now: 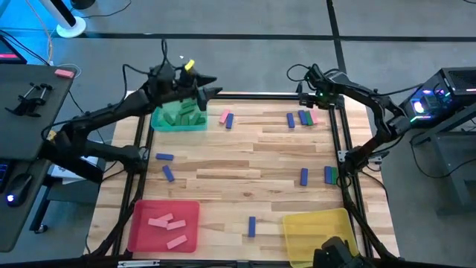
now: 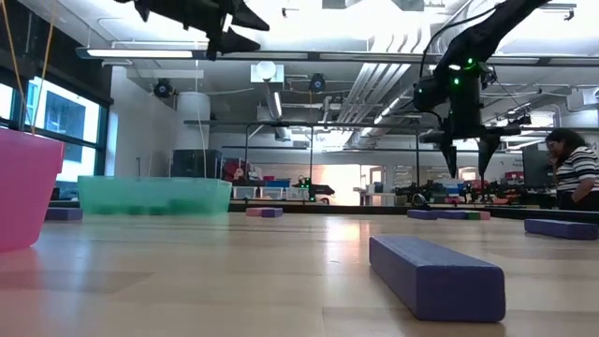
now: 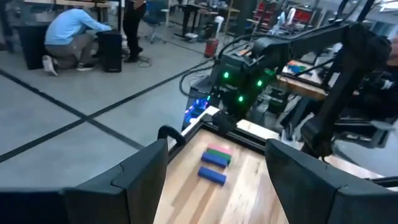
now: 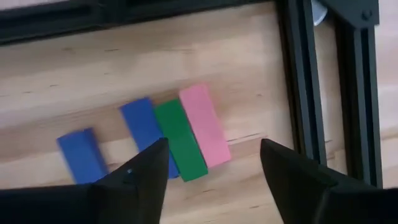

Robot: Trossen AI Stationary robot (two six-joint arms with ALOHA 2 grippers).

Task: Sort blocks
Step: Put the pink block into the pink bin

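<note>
Green blocks [image 1: 181, 116] fill our green tray [image 1: 158, 123], four pink in the red tray [image 1: 141, 231], yellow tray [image 1: 297, 231] bare, many left on the bench [image 1: 245, 167]; left gripper [image 1: 212, 88] and right gripper [image 1: 307, 104] fingers released, empty.

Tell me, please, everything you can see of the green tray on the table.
The green tray is a shallow square tray that looks like translucent green plastic. It sits flat on the wooden table at the far left corner. A loose, jumbled pile of green blocks lies inside it. The left gripper, open, hangs above its right edge without touching it. A pink block and a blue block lie just to its right.
</note>
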